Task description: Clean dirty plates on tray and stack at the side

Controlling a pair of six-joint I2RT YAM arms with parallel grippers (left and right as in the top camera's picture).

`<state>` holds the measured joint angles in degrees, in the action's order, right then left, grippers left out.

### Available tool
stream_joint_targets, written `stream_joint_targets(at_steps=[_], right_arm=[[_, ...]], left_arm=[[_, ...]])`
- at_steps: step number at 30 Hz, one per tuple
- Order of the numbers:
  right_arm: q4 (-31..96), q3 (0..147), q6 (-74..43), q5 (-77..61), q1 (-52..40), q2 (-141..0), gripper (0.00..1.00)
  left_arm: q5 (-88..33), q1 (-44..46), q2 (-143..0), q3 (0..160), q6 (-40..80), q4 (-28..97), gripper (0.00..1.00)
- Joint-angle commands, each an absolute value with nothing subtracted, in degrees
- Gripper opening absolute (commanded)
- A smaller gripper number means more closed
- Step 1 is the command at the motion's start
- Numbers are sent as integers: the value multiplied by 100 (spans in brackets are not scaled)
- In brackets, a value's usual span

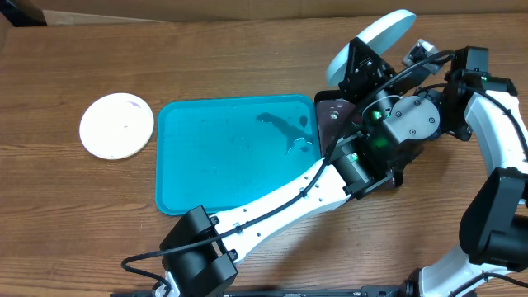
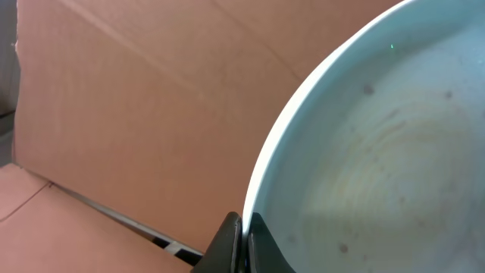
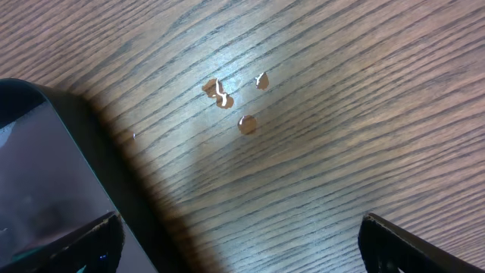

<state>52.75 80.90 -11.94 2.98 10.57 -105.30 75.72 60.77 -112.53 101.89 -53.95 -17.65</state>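
While the left pincer (image 2: 242, 233) clamps its rim, the pale blue plate (image 2: 379, 152) juts beyond it. The right pincer (image 3: 239, 239) gapes apart.

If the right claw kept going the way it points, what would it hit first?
Probably the bare table, by some small droplets. The right gripper is open with nothing in it; the black tray lies just aside.
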Motion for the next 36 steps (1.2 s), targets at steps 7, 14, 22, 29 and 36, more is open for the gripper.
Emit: stream_joint_targets(at_steps=[7, 14, 22, 29, 36], right_arm=[[5262, 8171, -1194, 294, 1085, -10486, 100], [5262, 8171, -1194, 294, 1085, -10486, 100], [5262, 8171, -1194, 294, 1085, -10486, 100], [5262, 8171, -1194, 294, 1085, -10486, 100], [5262, 8171, -1194, 294, 1085, -10486, 100]], left_arm=[[7859, 6121, -11260, 10328, -4751, -1763, 4], [7859, 6110, -11260, 10328, -3321, -864, 4], [5817, 6095, -11260, 10328, -163, 2622, 4], [3900, 5712, -11257, 10339, 648, 3236, 4], [2794, 4442, -11257, 10405, 1485, 3931, 4]])
